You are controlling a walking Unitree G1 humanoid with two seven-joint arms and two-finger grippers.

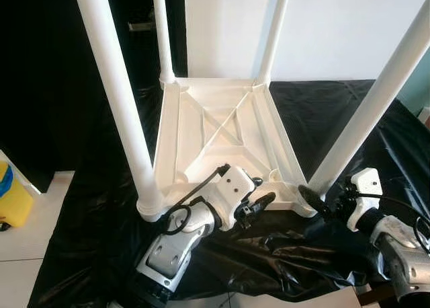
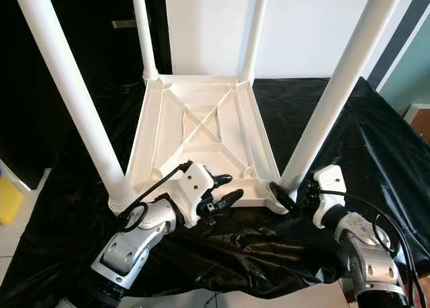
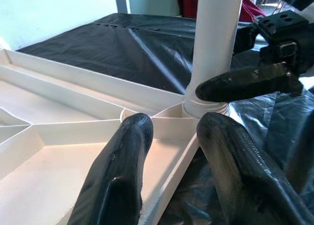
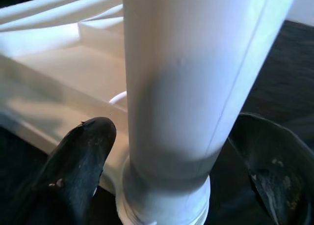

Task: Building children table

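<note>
- Black plastic sheet (image 1: pixel 349 113) covers the worktop; a white table (image 1: pixel 215 130) lies upside down on it, four legs up.
- Right gripper (image 4: pixel 171 166), fingers apart, straddles the near right leg (image 1: pixel 366 109) at its base.
- Left gripper (image 1: pixel 259 204), fingers apart, sits at the table's near edge.

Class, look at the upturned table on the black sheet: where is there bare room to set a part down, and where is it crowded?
Free: black sheet right of the tabletop. Crowded: the near edge, where left hand and right hand meet at the near right leg.
</note>
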